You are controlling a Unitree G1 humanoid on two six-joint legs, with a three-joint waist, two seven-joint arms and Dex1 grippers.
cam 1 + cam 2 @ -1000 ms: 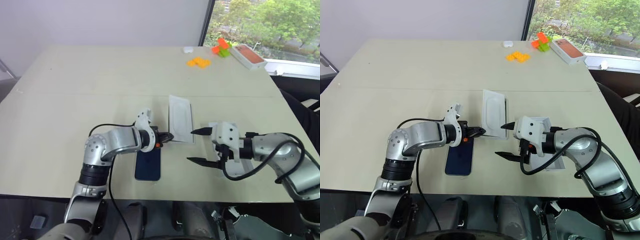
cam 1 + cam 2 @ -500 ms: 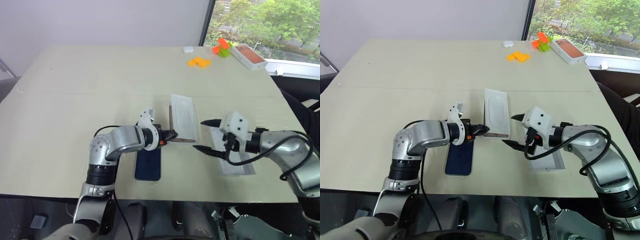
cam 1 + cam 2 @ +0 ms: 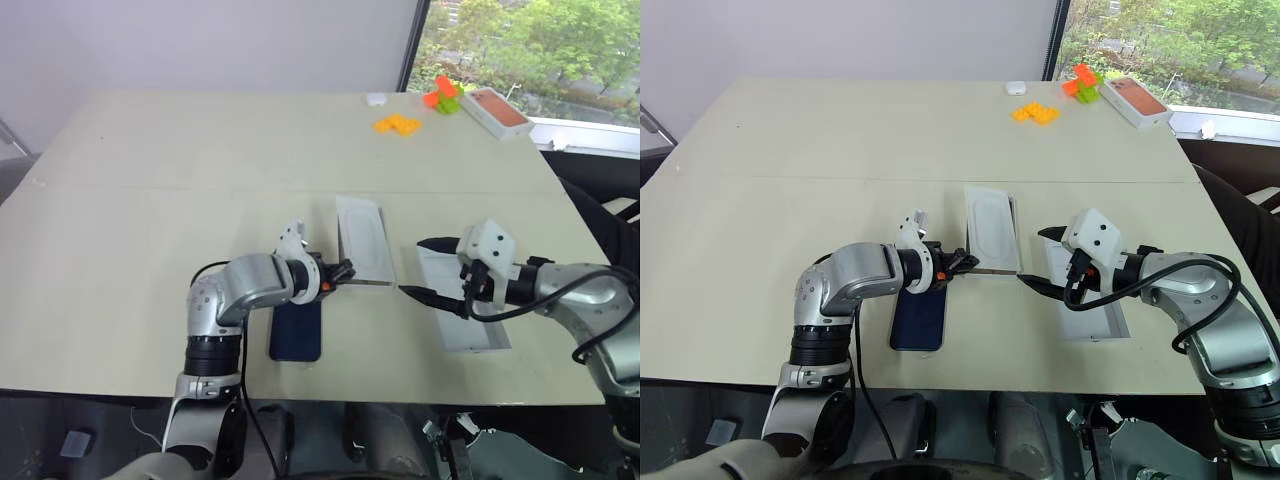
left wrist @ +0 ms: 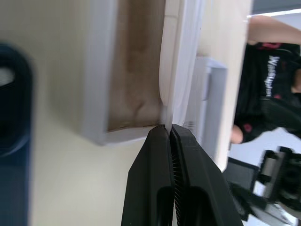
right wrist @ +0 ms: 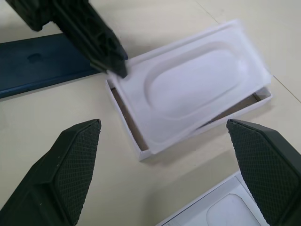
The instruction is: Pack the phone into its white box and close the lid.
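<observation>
Phone [image 3: 296, 329], glossy and navy-blue, lies flat near the front edge of a pale beige bench [image 3: 180, 160] beside a window onto green trees. Just beyond it sits the white box [image 5: 141, 149], its tan cardboard interior showing under a smooth moulded insert [image 5: 188, 89] with an oval recess. The left gripper [image 3: 962, 262] has its black ribbed fingers pinched together on the insert's edge. The right gripper [image 3: 1032, 260] hovers, fingers wide apart, over the lid [image 3: 465, 312], which lies inside-up.
</observation>
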